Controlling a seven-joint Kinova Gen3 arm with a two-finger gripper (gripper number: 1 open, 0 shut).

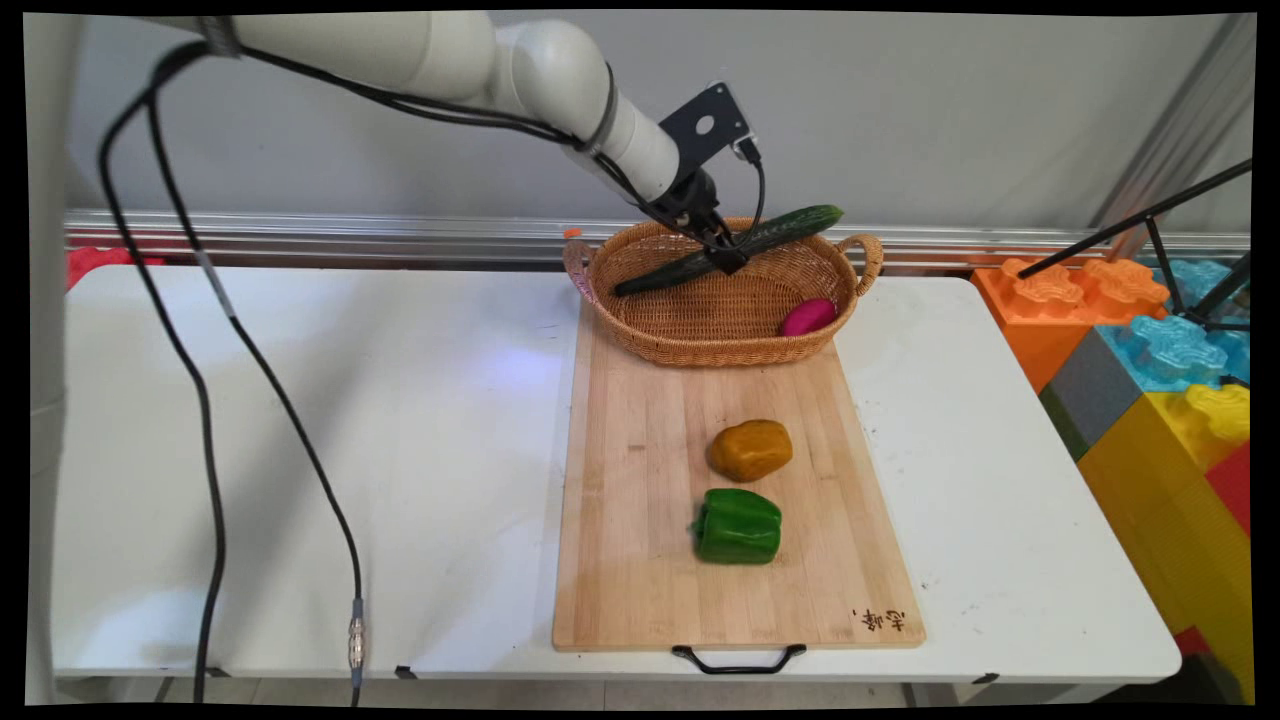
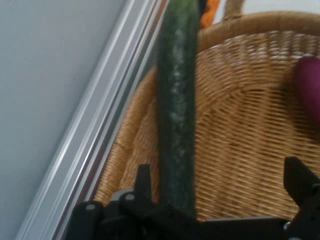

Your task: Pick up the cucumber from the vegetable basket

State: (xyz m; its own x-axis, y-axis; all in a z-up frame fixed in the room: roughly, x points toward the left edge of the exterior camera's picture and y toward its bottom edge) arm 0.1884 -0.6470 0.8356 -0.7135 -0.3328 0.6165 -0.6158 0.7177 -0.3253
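The cucumber (image 1: 730, 250) is lying slantwise across the wicker basket (image 1: 640, 340), its far end overhanging the back-right rim, its long axis running past the left finger. The gripper (image 1: 727, 262) is hovering with jaws spread, not pinching it. A magenta vegetable (image 1: 808, 316) is sitting by the basket's right wall.

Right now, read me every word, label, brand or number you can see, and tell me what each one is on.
Dark burnt-in characters on the wooden cutting board's near right corner: too small to read.
No readable text on the wicker basket, the cucumber, the green pepper, the white table or the coloured blocks.
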